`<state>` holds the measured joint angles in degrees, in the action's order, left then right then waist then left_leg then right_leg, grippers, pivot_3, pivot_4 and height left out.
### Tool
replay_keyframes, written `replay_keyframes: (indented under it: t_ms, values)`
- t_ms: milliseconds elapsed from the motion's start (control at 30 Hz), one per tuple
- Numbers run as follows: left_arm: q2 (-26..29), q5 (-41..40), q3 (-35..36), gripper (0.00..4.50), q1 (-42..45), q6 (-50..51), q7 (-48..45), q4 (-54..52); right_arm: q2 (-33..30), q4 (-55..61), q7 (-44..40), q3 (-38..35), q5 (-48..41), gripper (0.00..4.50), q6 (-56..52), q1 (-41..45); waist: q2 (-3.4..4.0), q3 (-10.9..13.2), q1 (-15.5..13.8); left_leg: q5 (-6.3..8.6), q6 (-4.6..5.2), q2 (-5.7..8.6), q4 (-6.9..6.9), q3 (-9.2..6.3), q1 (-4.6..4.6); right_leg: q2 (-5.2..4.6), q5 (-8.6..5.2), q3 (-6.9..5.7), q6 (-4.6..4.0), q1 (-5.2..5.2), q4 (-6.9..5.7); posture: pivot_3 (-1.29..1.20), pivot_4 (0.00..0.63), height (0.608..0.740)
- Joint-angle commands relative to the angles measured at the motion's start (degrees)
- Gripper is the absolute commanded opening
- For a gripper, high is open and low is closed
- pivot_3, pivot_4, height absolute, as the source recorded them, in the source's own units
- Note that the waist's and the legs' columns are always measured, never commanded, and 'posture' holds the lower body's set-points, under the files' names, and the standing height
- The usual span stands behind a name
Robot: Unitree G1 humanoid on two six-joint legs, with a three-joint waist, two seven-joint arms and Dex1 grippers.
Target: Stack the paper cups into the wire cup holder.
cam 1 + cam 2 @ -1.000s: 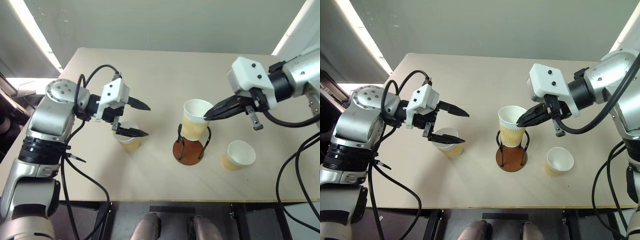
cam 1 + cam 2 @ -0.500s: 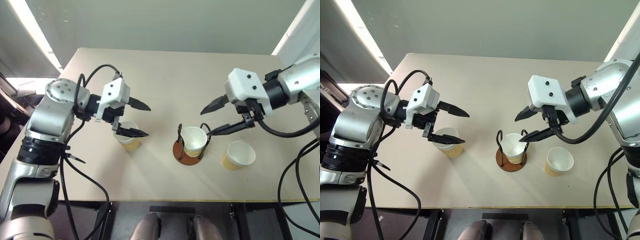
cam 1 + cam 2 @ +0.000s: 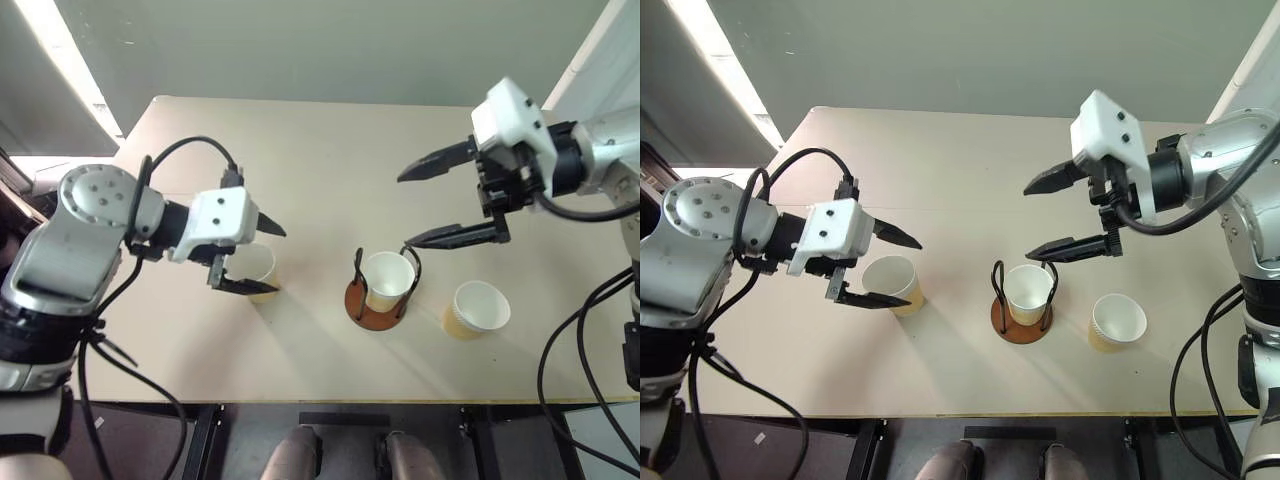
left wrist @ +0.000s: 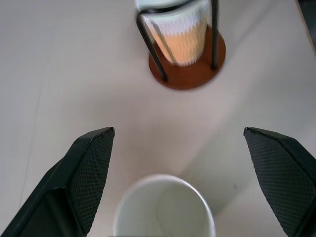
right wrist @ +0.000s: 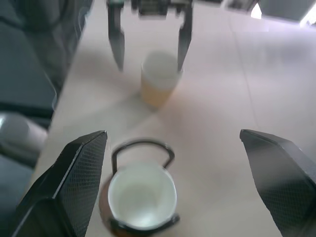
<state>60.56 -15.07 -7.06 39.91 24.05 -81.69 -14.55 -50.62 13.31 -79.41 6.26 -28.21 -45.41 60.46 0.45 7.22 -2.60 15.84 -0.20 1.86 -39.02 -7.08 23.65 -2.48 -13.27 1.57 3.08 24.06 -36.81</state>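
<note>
One cup (image 3: 387, 280) seated in holder (image 3: 378, 303). Two left: cup (image 3: 258, 270) at 9 o'clock between left gripper (image 3: 258, 256) spread fingers, cup (image 3: 478, 308) at 3. Right gripper (image 3: 432, 205) fingers apart, empty.

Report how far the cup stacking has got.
Done: one paper cup sits upright inside the wire cup holder, and the right gripper hangs open above it, empty. In hand: the left gripper is open around the cup on the robot's left, not closed on it. Left: that cup and the cup on the table beside the holder, both outside the holder.
</note>
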Motion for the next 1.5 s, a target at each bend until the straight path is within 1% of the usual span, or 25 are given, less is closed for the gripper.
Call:
replay_keyframes:
  t_ms: [33, 133, 233, 367, 633, 967, 1033, 1100, 1233, 1400, 1433, 1500]
  values:
    - [2.4, 1.2, 1.9, 4.5, -1.5, 1.4, 2.4, -4.6, -0.8, 0.2, 0.4, -3.5, -2.5, 4.47, 0.2, -1.0, 0.0, 0.0, 0.0, 0.0, 0.0, 0.0, -0.01, -0.01, 0.0, 0.0, 0.0, 0.0, 0.0, -0.01, 0.0, 0.0, 0.15, 0.74]
    - [4.0, 3.8, 0.7, 4.5, -2.4, 1.7, 3.7, -5.5, -1.4, 0.3, 0.4, -3.4, -3.2, 4.47, 0.0, -2.1, 0.0, 0.0, 0.0, 0.0, 0.0, 0.0, -0.02, 0.0, -0.01, 0.0, 0.0, 0.0, 0.0, -0.01, -0.01, 0.0, 0.15, 0.74]
    - [5.5, 8.0, -0.9, 4.5, -3.3, -0.2, 4.8, -3.4, -1.7, 0.6, 0.4, -3.5, -4.2, 4.47, -0.6, -2.7, 0.0, 0.0, 0.1, 0.0, -0.01, -0.01, 0.0, 0.0, -0.04, 0.0, -0.02, 0.0, -0.04, 0.0, -0.03, 0.0, 0.15, 0.74]
    - [6.2, 11.1, -2.0, 4.5, -4.6, -1.9, 5.2, -1.8, -2.8, 0.8, -0.1, -3.7, -5.7, 4.47, -1.2, -3.3, 0.0, 0.0, 0.1, 0.0, -0.01, -0.01, 0.02, 0.0, -0.06, 0.0, -0.03, 0.01, -0.06, 0.0, -0.04, 0.0, 0.15, 0.74]
    - [4.9, 12.3, -3.5, 4.5, -5.4, -4.2, 4.1, 0.1, -4.4, 1.9, 0.6, -4.2, -7.3, 4.47, -1.0, -4.8, 0.0, 0.0, 0.1, 0.01, -0.02, 0.0, 0.02, 0.0, -0.05, -0.01, -0.03, 0.01, -0.06, 0.0, -0.1, 0.0, 0.15, 0.74]
    - [2.3, 15.4, -8.0, 4.5, -5.3, -9.4, 2.8, 5.1, -5.1, 3.5, 1.8, -6.2, -8.4, 4.47, 0.8, -7.7, -0.01, 0.0, 0.1, 0.01, -0.03, 0.0, 0.04, 0.0, -0.05, -0.02, -0.03, 0.01, -0.06, 0.0, -0.11, 0.0, 0.15, 0.74]
    - [1.7, 16.0, -8.6, 4.12, -5.5, -11.1, 2.5, 6.2, -4.9, 4.1, 1.9, -7.1, -9.0, 4.5, 1.9, -8.9, -0.01, 0.0, 0.1, 0.01, -0.03, 0.0, 0.03, 0.0, -0.05, -0.02, -0.03, 0.01, -0.06, -0.01, -0.1, 0.0, 0.15, 0.74]
    - [1.2, 16.0, -9.0, 3.54, -5.3, -12.5, 1.8, 7.0, -4.8, 4.5, 2.0, -8.0, -9.5, 4.5, 2.7, -9.9, -0.01, 0.0, 0.1, 0.01, -0.03, 0.0, 0.02, 0.0, -0.04, -0.02, -0.03, 0.01, -0.06, -0.01, -0.11, 0.0, 0.15, 0.74]
    - [0.1, 15.3, -9.0, 2.03, -3.8, -14.3, 0.3, 8.4, -5.2, 4.6, 1.5, -9.3, -9.8, 4.5, 4.9, -12.0, -0.02, 0.0, 0.0, 0.01, -0.03, 0.0, 0.02, 0.0, -0.04, -0.02, -0.03, 0.0, -0.06, -0.01, -0.12, 0.0, 0.15, 0.74]
    - [-1.6, 12.3, -7.8, 0.2, -0.2, -13.7, -2.9, 9.6, -5.7, 2.8, 0.2, -10.9, -8.3, 4.5, 10.5, -15.2, -0.02, 0.0, 0.0, 0.01, -0.03, 0.0, 0.0, 0.0, -0.02, -0.02, -0.03, 0.0, -0.06, -0.01, -0.12, 0.0, 0.15, 0.74]
    - [-1.8, 12.0, -7.7, 0.02, 0.5, -13.8, -3.4, 10.1, -5.6, 2.2, 0.2, -11.2, -8.2, 4.5, 11.4, -15.9, -0.02, 0.0, 0.0, 0.01, -0.03, 0.0, 0.0, 0.01, -0.03, -0.02, -0.03, 0.01, -0.06, -0.01, -0.12, 0.0, 0.15, 0.74]
    - [-2.3, 11.0, -7.5, 0.02, 1.8, -13.2, -4.3, 10.7, -5.2, 1.3, 0.4, -11.7, -7.9, 4.5, 13.4, -17.3, -0.02, 0.0, 0.0, 0.01, -0.03, 0.0, 0.01, 0.01, -0.03, -0.02, -0.03, 0.01, -0.06, -0.01, -0.13, 0.0, 0.15, 0.74]
